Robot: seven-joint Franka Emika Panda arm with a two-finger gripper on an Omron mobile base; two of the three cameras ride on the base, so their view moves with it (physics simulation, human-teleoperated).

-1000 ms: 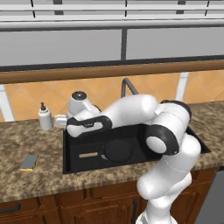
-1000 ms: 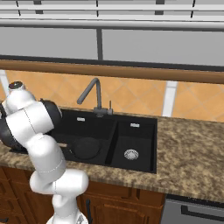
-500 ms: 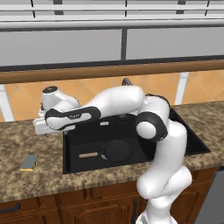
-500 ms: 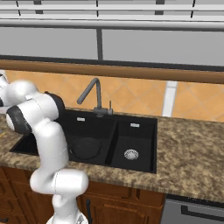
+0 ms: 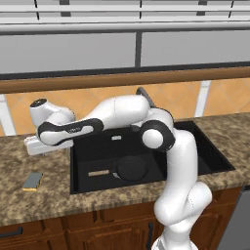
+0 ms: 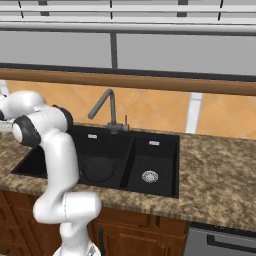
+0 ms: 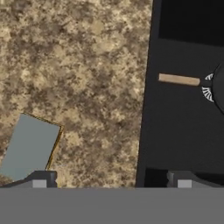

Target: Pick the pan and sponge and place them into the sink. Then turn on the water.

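Already pan (image 5: 130, 167) in sink (image 5: 93, 183), handle leftward (toward sponge (image 5: 32, 181))

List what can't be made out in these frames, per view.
- Left base view: the gripper's fingers, hidden under the white hand.
- Hand view: the pan is cut off by the right edge; the sponge has its lower corner behind a fingertip.
- Right base view: the wide basin of the sink is partly hidden by the arm.
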